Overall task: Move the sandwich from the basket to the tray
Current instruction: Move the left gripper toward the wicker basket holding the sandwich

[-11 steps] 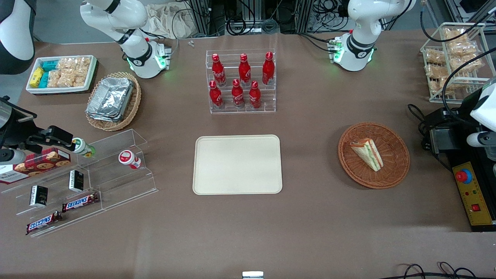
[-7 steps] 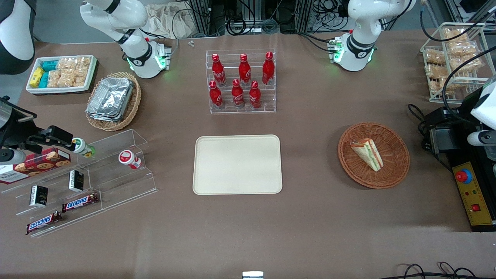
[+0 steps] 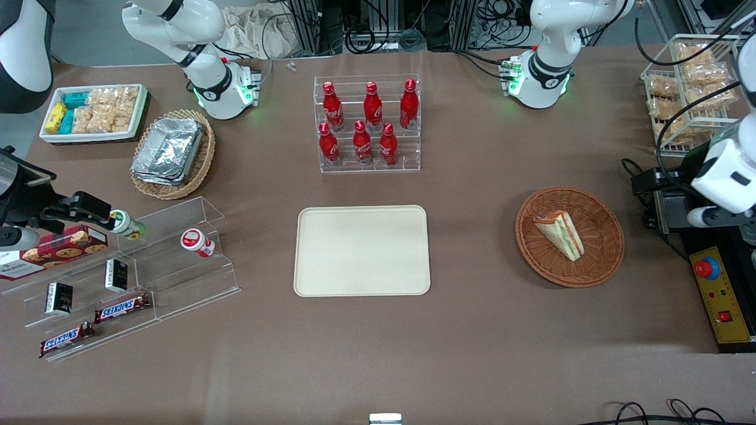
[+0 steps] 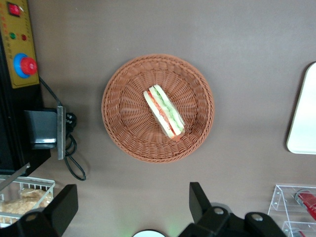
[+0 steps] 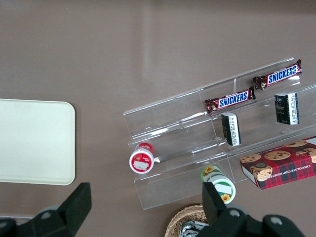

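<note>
The flat cream-beige rectangular tray (image 3: pixel 362 250) is sitting mid-frame in the front view. The pale triangular sandwich (image 3: pixel 560 234) is lying in the round reddish-brown wicker basket (image 3: pixel 602 261) at centre right. My gripper (image 4: pixel 131 205) is hanging released beside the basket, holding nothing.

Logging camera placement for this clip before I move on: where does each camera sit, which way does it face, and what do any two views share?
Front view: high over the table's front edge, looking down at tray, basket, sandwich; both arm bases show.
Left wrist view: on the working arm, looking straight down at the basket and sandwich; the open gripper hangs beside the basket.
Right wrist view: on the parked arm, looking down at the Snickers shelf; its own fingers show.
Shared: all three show the tray.
</note>
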Tool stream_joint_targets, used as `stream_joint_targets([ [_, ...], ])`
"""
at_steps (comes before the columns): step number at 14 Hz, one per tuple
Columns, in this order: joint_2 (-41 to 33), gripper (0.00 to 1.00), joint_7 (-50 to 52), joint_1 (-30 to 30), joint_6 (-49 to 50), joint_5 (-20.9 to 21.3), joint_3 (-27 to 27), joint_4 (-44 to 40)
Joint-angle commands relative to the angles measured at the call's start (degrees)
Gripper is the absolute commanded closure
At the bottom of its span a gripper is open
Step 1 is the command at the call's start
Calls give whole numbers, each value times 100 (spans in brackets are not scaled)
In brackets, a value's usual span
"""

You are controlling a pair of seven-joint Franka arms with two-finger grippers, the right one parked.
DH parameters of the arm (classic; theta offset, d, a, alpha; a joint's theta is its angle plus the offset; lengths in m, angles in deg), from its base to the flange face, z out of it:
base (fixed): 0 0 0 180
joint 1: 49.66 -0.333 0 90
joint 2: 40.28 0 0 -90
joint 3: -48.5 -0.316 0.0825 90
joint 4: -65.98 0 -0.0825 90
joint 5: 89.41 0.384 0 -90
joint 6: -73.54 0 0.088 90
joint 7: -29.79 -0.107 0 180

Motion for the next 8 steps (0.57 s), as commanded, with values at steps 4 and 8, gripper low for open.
stream_joint_targets([
  [4, -999, 0, 391, 7, -2125, -269, 0, 2605],
  [8, -937, 1, 902, 16, -3346, -278, 8, 3545],
])
